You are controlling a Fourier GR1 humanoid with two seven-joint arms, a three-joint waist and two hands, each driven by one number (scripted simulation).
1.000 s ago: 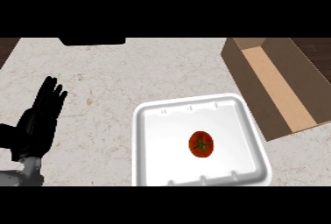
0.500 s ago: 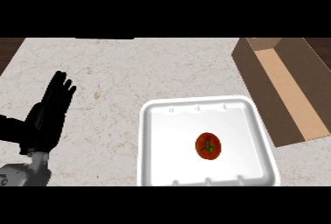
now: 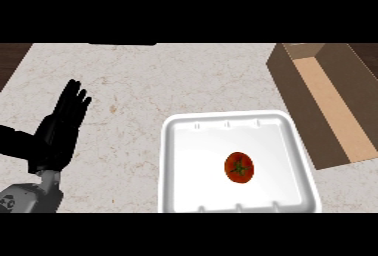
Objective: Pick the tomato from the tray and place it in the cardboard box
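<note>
Tomato untouched in white tray at 5 o'clock on counter. Cardboard box open-topped at 2 o'clock. Left hand at 9 o'clock, fingers straight, resting. Right hand unseen.

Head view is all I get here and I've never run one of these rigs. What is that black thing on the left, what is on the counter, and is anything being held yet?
This single picture looks steeply down from the robot's head at a pale speckled kitchen counter. The black shape at the left is the robot's left hand on its grey forearm, fingers straight and pointing up the picture. It is open, resting over the counter and holding nothing. The right hand is not in view.

On the counter sits a white tray with a red tomato lying in it, green stem mark facing up. To the right of the tray is an open cardboard box, and no contents show in the part of it that is visible. The tomato has not been picked up yet.
</note>
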